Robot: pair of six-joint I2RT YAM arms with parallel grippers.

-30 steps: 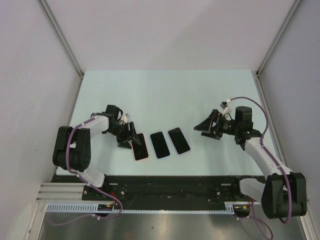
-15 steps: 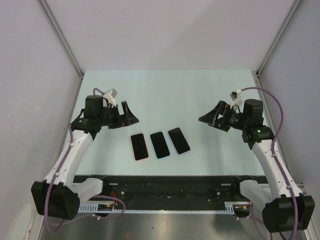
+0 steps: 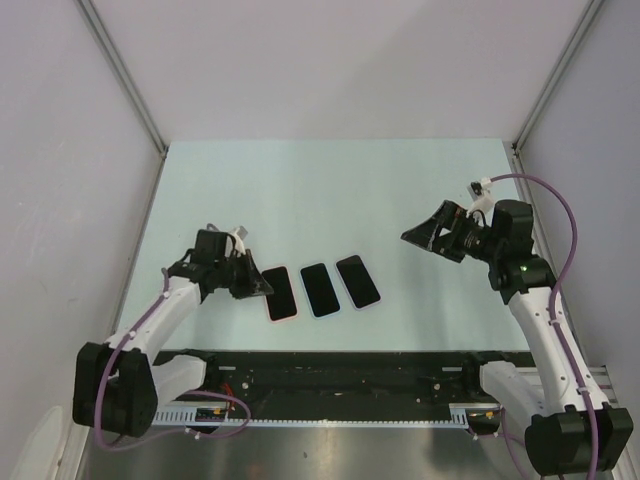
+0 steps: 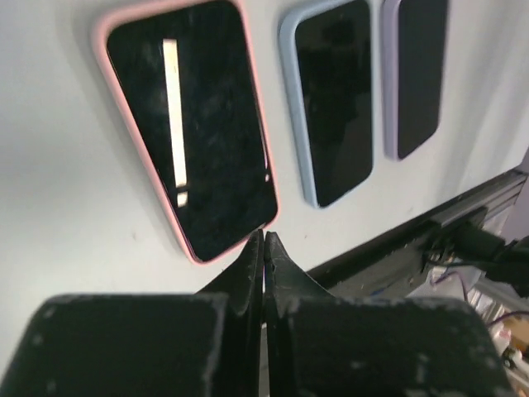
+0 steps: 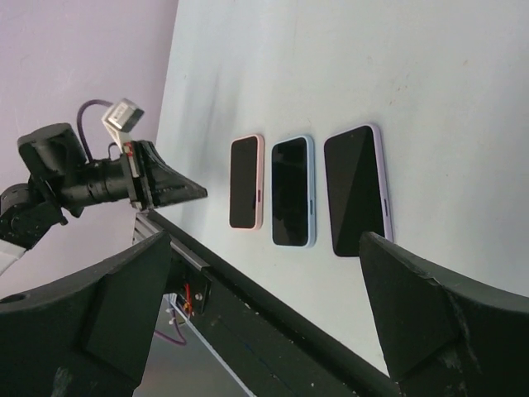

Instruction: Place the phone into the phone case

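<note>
Three black-screened phones lie side by side on the pale table, each framed by a coloured case rim: pink [image 3: 280, 293] [image 4: 190, 124] [image 5: 246, 182], blue [image 3: 320, 290] [image 4: 335, 99] [image 5: 293, 190] and lavender [image 3: 358, 281] [image 4: 417, 74] [image 5: 357, 188]. My left gripper [image 3: 262, 285] [image 4: 264, 236] is shut with nothing between its fingers. Its tips sit low at the pink phone's near-left corner; whether they touch it I cannot tell. My right gripper [image 3: 425, 238] [image 5: 264, 322] hangs wide open above the table, right of the lavender phone and apart from it.
The black rail [image 3: 340, 368] runs along the table's near edge, close in front of the phones. White walls with metal posts [image 3: 125, 85] enclose the left, right and far sides. The left gripper [image 5: 178, 188] also shows in the right wrist view.
My left arm swung down from the back left to the pink phone, and its gripper went from open to shut. The right arm shifted only slightly.
</note>
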